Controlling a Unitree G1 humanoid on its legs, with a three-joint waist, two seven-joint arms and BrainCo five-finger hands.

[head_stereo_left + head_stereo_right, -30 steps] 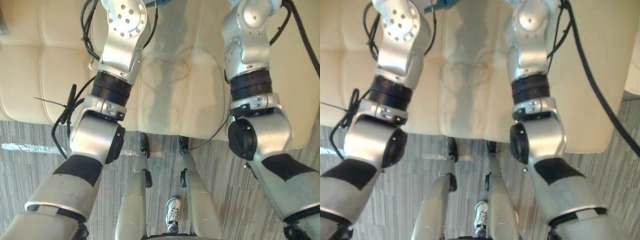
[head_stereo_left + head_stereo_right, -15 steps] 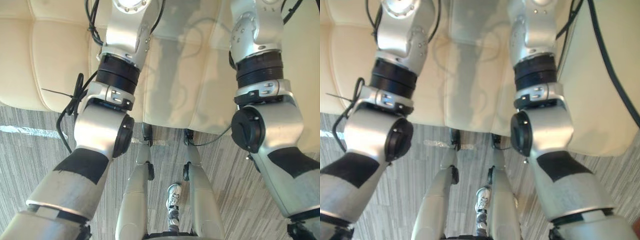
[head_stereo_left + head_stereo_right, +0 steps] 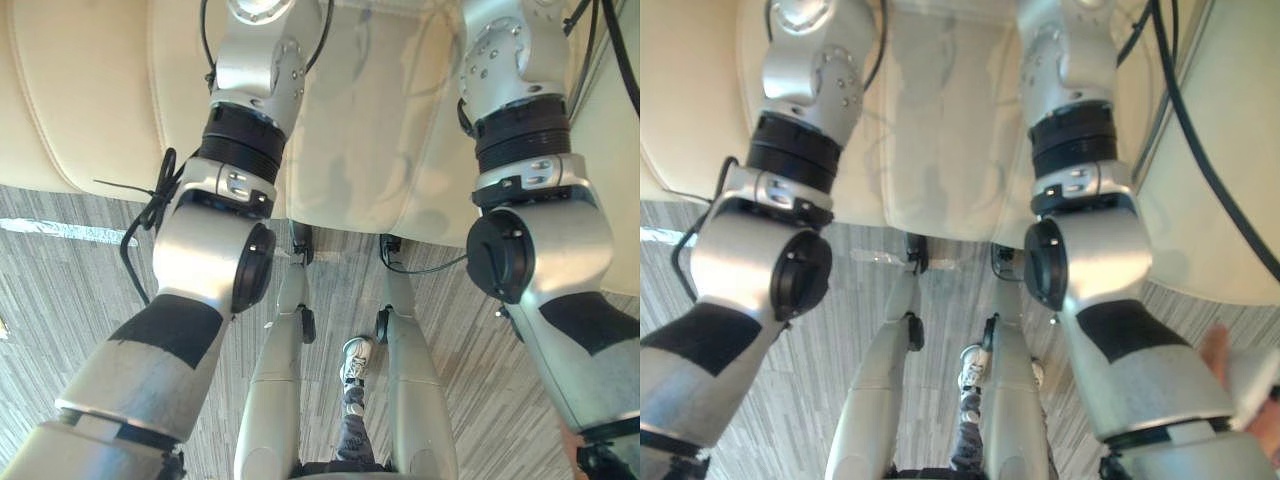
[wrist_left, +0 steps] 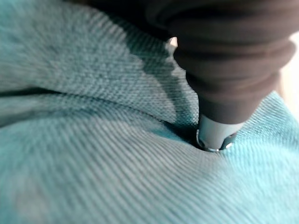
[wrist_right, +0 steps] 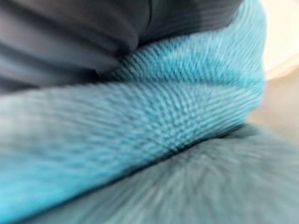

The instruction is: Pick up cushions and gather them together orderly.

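The whole view from the head has shifted since half a second ago, so it is the camera that moved, not the cream leather sofa [image 3: 80, 100]. Both arms reach over its front edge as before. I judge that the robot is leaning in to set the cushion down and let go. The teal ribbed woven cushion [image 4: 93, 163] lies pressed against the left hand [image 4: 233, 60] and the right hand [image 5: 93, 32]. Whether the fingers are apart or clamped on it, I cannot tell. Before the sofa's front edge lies the grey striped carpet [image 3: 60, 300], and a person's hand [image 3: 1217, 348] has come in near the right arm.
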